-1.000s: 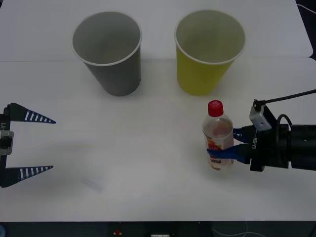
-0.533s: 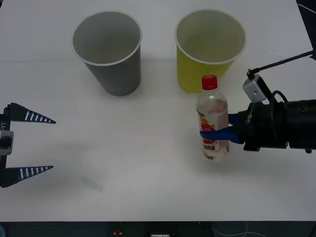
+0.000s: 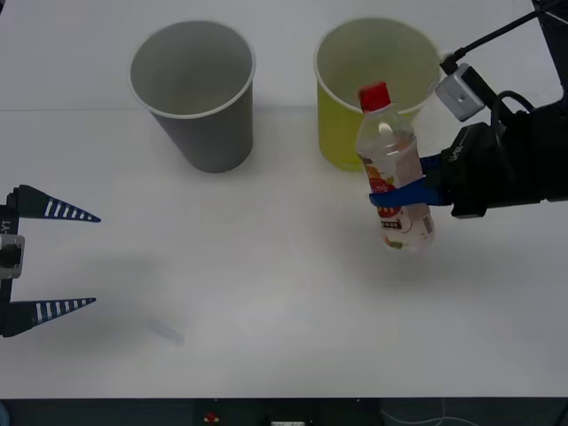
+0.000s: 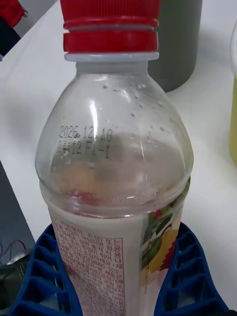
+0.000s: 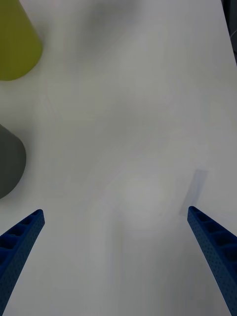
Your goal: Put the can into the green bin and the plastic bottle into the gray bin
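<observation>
Right gripper [image 3: 399, 197] reaches in from 3 o'clock, clamped on the plastic bottle [image 3: 393, 169], held tilted off the white table [image 3: 266, 293], overlapping the green bin [image 3: 373, 89]. Gray bin [image 3: 197, 89] at 11 o'clock. Left gripper [image 3: 53, 259] parked at 9 o'clock, fingers spread.

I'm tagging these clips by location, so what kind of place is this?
Probably a robot lab test bench: a plain white table holding just a gray bin and green bin, with the right gripper gripping a plastic bottle.
</observation>
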Controlling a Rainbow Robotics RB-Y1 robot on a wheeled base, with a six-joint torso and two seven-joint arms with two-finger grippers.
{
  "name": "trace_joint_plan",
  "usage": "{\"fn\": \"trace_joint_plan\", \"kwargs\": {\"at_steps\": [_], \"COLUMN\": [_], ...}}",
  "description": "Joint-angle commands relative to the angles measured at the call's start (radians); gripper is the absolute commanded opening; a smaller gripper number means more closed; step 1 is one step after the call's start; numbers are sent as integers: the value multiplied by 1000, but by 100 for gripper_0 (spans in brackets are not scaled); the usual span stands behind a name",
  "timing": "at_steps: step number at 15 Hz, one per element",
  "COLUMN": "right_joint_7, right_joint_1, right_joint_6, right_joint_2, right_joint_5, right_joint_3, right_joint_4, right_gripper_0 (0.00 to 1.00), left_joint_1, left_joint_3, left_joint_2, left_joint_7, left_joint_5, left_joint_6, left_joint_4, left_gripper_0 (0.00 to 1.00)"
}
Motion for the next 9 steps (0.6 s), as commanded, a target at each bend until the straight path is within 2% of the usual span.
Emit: {"fn": "trace_joint_plan", "kwargs": {"at_steps": [1,4,7,9], "right_joint_7": [-137,-139,-139,-139], "right_joint_1": [-111,-266,-429,-556], "right_joint_6": [-51,-172,-270,-324], "right_joint_2": [21,97,206,281], "right_joint_5": [-11,-3,27,109], "right_joint_3": [0,0,6,45], "right_joint_4": [-2,84,199,266], "right_gripper_0": [0,0,0,0], "left_joint_1": [0,0,0,0], "left_joint_3": [0,0,0,0], "left_joint_2": [0,0,0,0], "left_joint_7": [0,0,0,0], "left_joint_5": [0,0,0,0], "left_joint_6": [0,0,0,0], "left_joint_4": [0,0,0,0], "left_gripper_0": [100,100,100,100]}}
